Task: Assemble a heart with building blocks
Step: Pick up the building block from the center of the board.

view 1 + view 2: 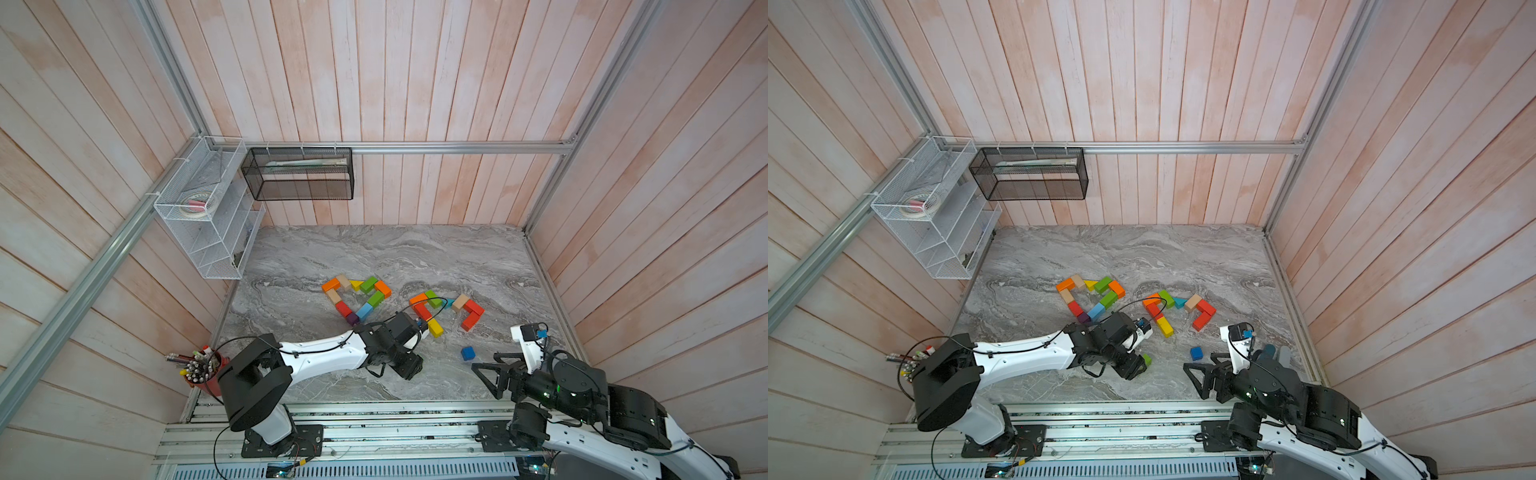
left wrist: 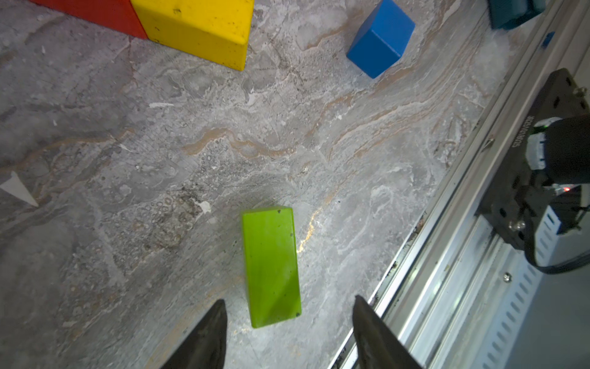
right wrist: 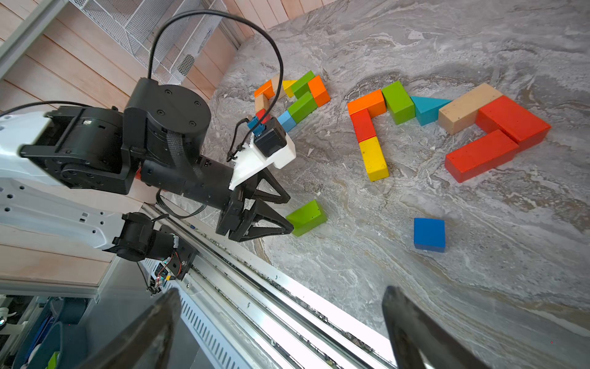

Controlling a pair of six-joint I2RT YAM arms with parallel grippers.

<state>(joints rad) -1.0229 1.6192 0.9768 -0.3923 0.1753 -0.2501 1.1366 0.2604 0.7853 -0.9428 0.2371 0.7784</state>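
Note:
One closed heart of building blocks (image 1: 357, 299) lies at mid-table. To its right is an open outline (image 1: 446, 309) of orange, green, teal, tan, red and yellow blocks. A blue cube (image 1: 468, 353) (image 3: 429, 234) sits alone nearer the front. A green brick (image 2: 271, 265) (image 1: 1146, 359) (image 3: 306, 217) lies flat near the front edge. My left gripper (image 2: 289, 300) (image 3: 285, 225) is open and straddles the brick's near end, with a gap on each side. My right gripper (image 3: 282, 289) (image 1: 484, 374) is wide open over the front right of the table, with nothing in it.
The metal front rail (image 1: 374, 415) runs along the table's near edge. A red pencil cup (image 1: 205, 370) stands at the front left. A white wire rack (image 1: 208, 208) and a black mesh basket (image 1: 299, 172) hang on the back-left walls. A dark bar and a pale one lie beside the right arm.

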